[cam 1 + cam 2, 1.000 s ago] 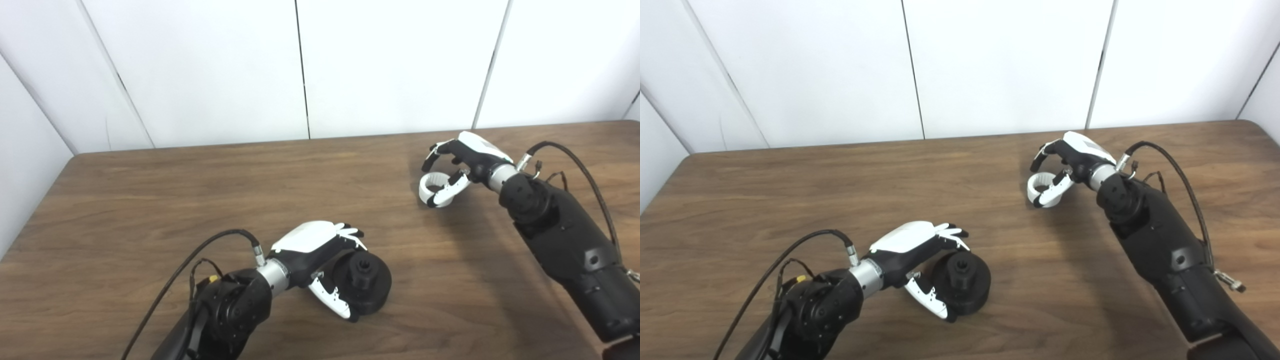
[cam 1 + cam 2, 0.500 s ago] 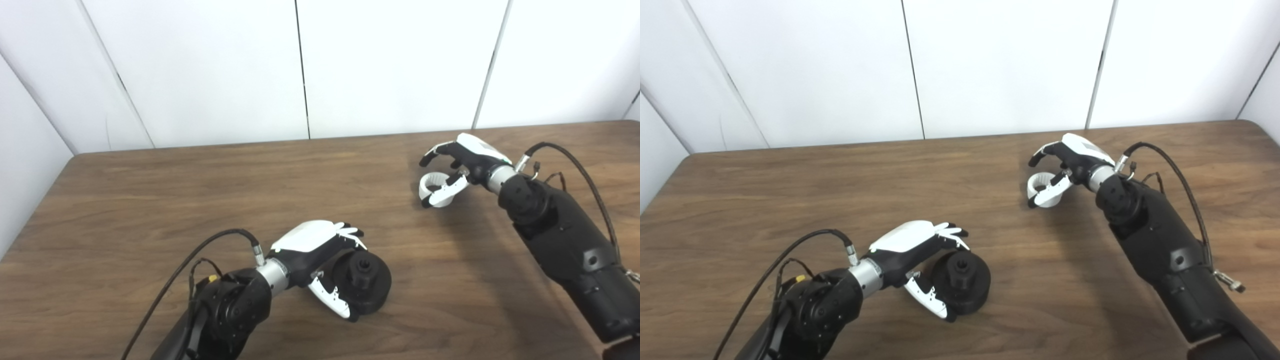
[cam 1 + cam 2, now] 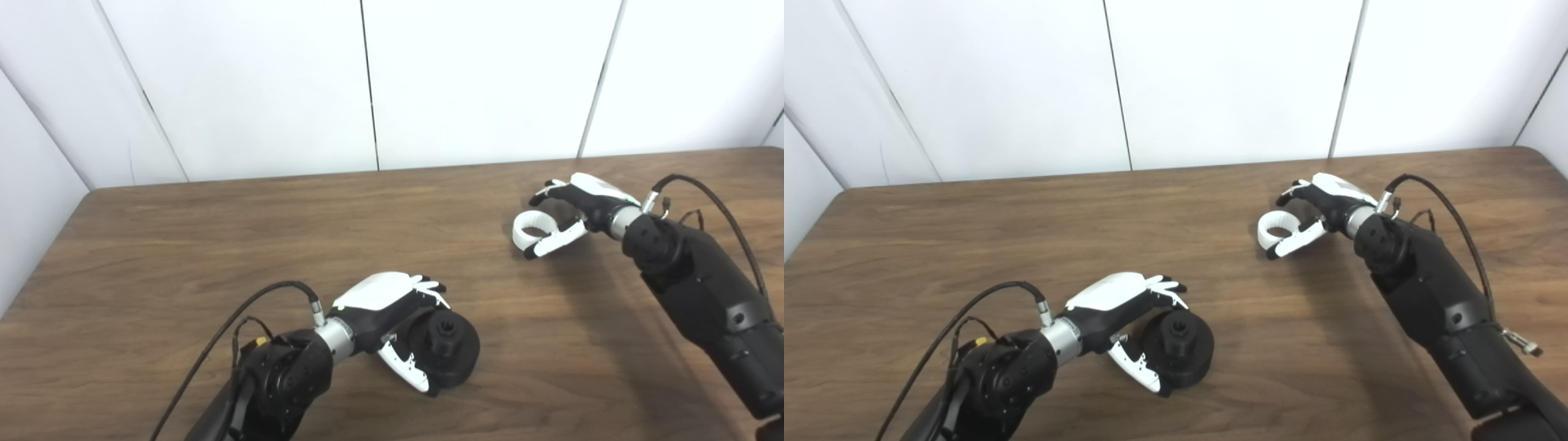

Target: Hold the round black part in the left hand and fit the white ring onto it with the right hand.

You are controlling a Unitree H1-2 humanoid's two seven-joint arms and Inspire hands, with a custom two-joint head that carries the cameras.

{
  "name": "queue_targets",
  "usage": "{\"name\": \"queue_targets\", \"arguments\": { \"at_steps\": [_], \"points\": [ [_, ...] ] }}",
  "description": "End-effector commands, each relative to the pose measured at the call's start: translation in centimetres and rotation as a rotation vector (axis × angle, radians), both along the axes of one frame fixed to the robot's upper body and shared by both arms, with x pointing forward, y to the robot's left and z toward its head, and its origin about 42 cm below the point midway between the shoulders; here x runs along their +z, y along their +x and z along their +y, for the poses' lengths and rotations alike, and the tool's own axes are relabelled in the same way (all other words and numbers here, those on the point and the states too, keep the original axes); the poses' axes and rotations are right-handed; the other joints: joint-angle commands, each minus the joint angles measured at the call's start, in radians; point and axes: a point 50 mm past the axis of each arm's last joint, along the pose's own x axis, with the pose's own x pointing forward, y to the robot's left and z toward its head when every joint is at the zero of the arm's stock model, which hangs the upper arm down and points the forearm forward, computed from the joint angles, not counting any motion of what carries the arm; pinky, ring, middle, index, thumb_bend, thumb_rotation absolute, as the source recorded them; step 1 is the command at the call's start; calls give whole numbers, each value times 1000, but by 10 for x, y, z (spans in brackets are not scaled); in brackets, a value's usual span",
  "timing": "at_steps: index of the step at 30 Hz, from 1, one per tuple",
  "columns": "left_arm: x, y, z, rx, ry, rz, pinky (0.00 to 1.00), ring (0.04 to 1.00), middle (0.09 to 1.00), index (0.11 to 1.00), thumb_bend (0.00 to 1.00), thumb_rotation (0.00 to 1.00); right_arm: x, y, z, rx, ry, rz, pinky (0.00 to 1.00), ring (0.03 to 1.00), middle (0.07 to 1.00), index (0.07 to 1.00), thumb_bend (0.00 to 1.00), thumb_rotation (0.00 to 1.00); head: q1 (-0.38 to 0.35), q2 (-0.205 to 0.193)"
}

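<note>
Left eye view: left hand [image 3: 392, 324] cupped around round black part [image 3: 444, 346]; right hand [image 3: 569, 211] spread, released beside white ring [image 3: 531, 222]; grasp step, needs closing on ring

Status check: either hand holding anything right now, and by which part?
Left hand grips the round black part by its outer rim, on the table. Right hand is open beside the white ring; no closed grip visible.

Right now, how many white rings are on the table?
1. The ring lies on the far right of the table, between the right hand's open fingers. None other shows.
</note>
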Motion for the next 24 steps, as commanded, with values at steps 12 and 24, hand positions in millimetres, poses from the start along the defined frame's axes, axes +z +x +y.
{"name": "queue_targets", "arguments": {
  "at_steps": [12,24],
  "points": [
    [18,4,0,1,-33,-72,942,1000,954,697,929,242,46,10,-8,-1,-56,-116,1000,1000,993,812,1000,386,-3,1],
    [20,4,0,-3,-33,-76,942,1000,953,696,926,239,44,10,-3,4,-50,-133,1000,1000,984,757,993,355,-1,3]
  ]
}}
